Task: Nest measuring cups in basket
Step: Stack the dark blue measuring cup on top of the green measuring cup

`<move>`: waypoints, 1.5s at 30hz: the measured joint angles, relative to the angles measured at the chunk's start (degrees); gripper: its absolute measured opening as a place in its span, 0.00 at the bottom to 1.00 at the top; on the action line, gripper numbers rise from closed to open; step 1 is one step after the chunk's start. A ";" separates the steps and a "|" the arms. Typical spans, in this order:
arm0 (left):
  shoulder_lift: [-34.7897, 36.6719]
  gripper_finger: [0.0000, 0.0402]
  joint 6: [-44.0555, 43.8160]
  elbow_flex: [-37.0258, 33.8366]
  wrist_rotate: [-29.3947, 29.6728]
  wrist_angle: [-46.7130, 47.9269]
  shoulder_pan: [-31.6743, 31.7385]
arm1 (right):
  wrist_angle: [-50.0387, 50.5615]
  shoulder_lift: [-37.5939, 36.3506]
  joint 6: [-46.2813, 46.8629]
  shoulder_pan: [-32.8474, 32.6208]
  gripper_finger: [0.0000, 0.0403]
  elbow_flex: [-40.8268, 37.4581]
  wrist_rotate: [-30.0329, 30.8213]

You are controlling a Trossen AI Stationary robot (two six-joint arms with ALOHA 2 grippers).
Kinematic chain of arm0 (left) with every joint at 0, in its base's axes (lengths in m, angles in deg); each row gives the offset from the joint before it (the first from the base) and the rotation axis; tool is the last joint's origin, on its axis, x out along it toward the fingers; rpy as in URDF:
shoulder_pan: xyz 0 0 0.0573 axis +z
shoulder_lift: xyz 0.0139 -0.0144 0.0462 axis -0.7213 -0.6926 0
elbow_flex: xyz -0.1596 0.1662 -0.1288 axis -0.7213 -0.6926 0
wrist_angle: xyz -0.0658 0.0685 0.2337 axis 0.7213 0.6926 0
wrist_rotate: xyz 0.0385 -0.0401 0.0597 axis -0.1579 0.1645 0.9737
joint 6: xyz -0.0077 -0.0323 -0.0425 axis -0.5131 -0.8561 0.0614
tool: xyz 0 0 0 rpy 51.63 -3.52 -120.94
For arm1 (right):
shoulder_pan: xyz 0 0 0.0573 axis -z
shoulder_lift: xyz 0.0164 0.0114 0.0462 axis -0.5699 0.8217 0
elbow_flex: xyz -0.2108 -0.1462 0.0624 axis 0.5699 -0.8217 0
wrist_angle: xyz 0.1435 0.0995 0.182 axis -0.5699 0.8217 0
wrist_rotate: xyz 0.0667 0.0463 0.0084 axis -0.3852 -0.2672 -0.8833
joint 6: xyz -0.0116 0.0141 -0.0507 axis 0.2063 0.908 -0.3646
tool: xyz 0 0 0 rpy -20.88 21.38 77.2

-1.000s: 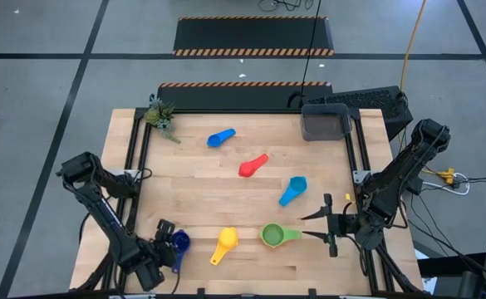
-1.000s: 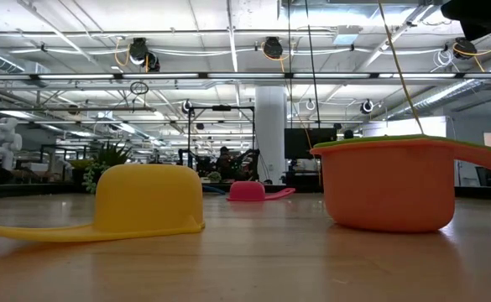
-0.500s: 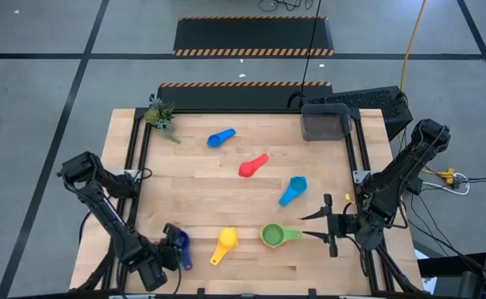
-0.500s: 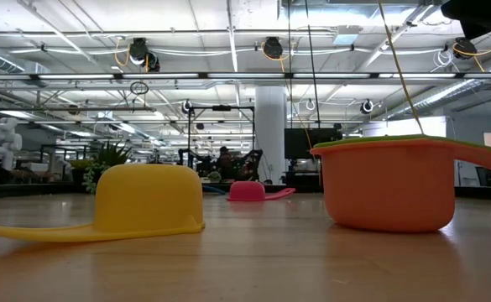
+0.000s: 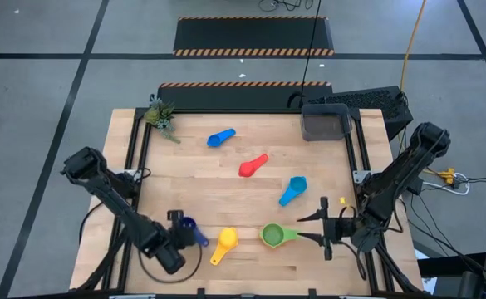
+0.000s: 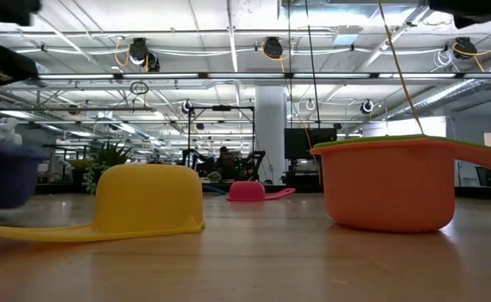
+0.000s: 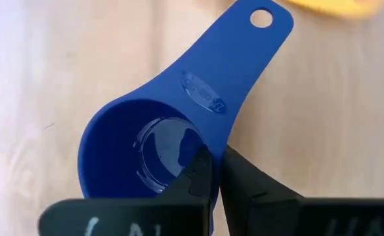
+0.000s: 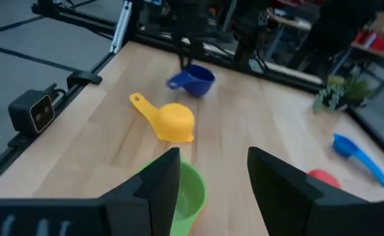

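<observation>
**A:** Your left gripper [image 5: 179, 232] was spread around the navy cup [image 5: 189, 230] a second ago; now its fingers are clenched on the cup's rim, one inside the bowl and one outside, as the left wrist view shows. The arm has also swung the cup a little to the right, toward the yellow cup [image 5: 224, 242], and in the low view it seems to ride just clear of the wood.

**B:** So where does that leave you?

**A:** You have the first pick in hand, I'd say. The basket [image 5: 326, 122] sits at the far right corner, well apart from the cup, but you first face a short carry right, to the green cup.

**B:** And the right side?

**A:** Your right gripper [image 5: 323, 230] waits near the right edge with its fingers parted and holding nothing, just beside the green cup [image 5: 274, 236], which appears to sit inside the orange cup [image 6: 388, 189]. The blue cup [image 5: 220, 137], red cup [image 5: 252, 165] and light blue cup [image 5: 292, 190] lie untouched mid-table.
</observation>
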 joint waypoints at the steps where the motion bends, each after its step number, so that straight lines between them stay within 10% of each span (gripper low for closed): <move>1: 0.81 0.04 -2.10 0.00 0.61 1.07 0.64 | -0.71 0.55 -1.45 0.02 0.43 0.00 -0.35; 17: 13.78 0.06 -6.04 0.07 16.23 -4.15 8.06 | 0.04 11.55 -25.03 4.10 0.43 11.35 4.87; 38: 11.62 0.03 0.84 0.07 1.97 -26.47 18.34 | -18.37 23.25 -56.30 8.26 0.43 14.72 9.79; 45: 7.21 0.09 4.60 0.09 -5.63 -37.48 21.04 | -20.82 28.88 -68.60 8.25 0.43 16.97 21.58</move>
